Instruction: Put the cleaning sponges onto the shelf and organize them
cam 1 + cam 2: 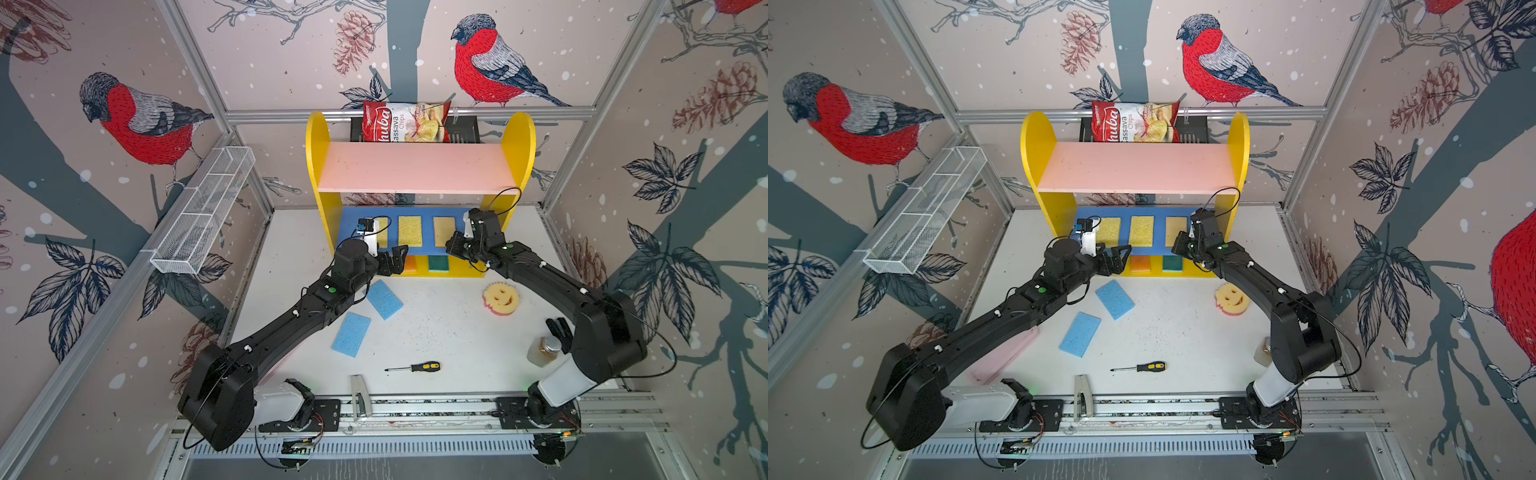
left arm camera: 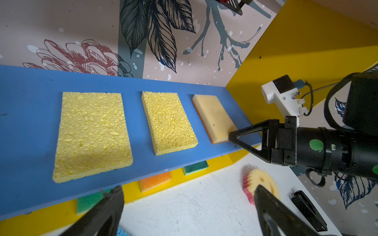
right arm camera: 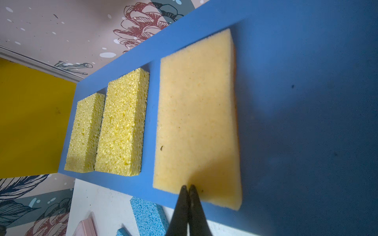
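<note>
shelf (image 1: 519, 141): six sponges (image 2: 92, 134) lying placed | tabletop (image 1: 449, 332): two blue sponges (image 1: 384, 299), smiley sponge (image 1: 500, 297) waiting | left fingers (image 2: 106, 212) hanging spread, empty | right fingers (image 3: 181, 208) pressing together at pale sponge (image 3: 196, 122)

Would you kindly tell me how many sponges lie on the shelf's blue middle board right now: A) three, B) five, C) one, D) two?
A: in the left wrist view the blue middle board carries a coarse yellow sponge, a second coarse yellow sponge and a smoother pale sponge.
</note>
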Controlling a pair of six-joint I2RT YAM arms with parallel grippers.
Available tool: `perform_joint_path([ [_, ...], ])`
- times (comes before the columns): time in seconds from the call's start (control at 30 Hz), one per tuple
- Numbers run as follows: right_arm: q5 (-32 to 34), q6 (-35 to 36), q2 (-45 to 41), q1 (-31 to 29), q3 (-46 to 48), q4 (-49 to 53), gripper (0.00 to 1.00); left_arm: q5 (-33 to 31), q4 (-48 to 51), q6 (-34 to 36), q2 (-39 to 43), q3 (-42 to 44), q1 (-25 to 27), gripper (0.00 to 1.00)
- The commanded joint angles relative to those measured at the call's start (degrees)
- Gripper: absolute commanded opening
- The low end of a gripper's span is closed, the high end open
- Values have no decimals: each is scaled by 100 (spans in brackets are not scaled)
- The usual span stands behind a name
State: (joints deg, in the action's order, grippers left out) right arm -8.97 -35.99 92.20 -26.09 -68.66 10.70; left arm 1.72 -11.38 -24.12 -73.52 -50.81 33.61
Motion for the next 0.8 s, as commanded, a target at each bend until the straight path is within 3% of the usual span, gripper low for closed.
perform_joint_path([
  [0.0,-103,69,5,1,-41,-97,0,67,-112,-10,4,-43,-10,98],
  [0.5,10,126,-615,208,353,-32,1,48,-54,-4,42,-70,-3,98],
  [0.77,441,206,-1691,203,1586,-728,4,-448,474,-250,73,-487,-10,97],
])
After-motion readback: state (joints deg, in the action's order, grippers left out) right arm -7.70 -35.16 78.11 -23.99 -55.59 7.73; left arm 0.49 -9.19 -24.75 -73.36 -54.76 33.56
